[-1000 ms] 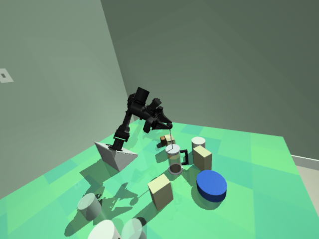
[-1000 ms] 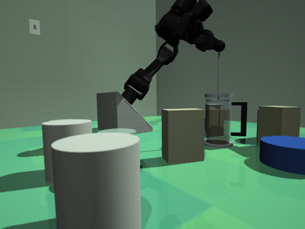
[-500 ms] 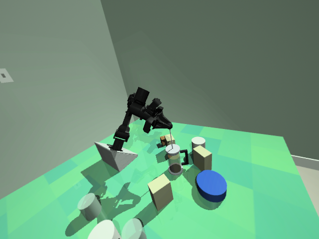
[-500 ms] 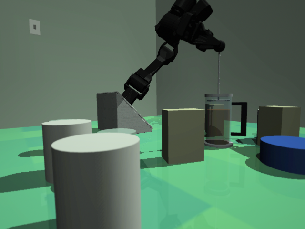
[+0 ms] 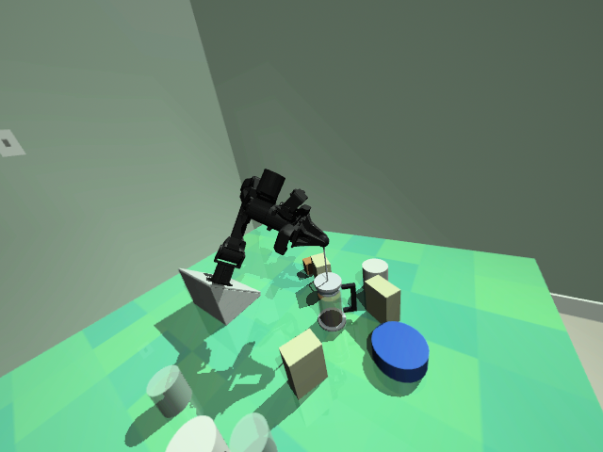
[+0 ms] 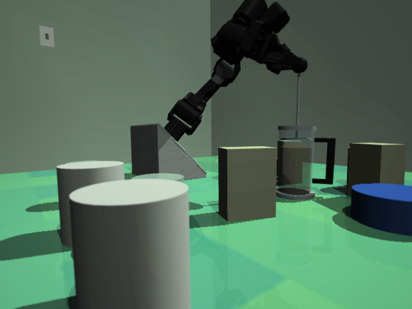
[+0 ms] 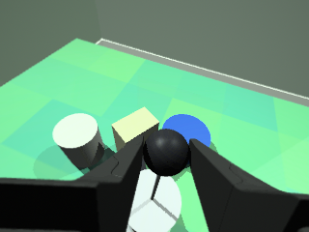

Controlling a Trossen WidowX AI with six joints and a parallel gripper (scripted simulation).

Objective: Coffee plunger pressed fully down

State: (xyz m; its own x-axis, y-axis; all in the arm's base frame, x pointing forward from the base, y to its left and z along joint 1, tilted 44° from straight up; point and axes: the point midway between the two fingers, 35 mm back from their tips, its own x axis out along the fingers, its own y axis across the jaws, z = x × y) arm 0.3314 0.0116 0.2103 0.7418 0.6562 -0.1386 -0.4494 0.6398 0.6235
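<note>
The coffee press stands upright on the table, a clear glass body with a grey lid and a black handle on its right side. A thin rod rises high out of the lid, with a round black plunger knob on top. My gripper is shut on the knob, one finger on each side of it in the wrist view. Dark coffee shows in the bottom of the glass in the top view.
A tan block and a white cylinder stand beyond the handle. A blue disc lies nearby. Another tan block stands before the press. Several pale cylinders stand nearer the cameras.
</note>
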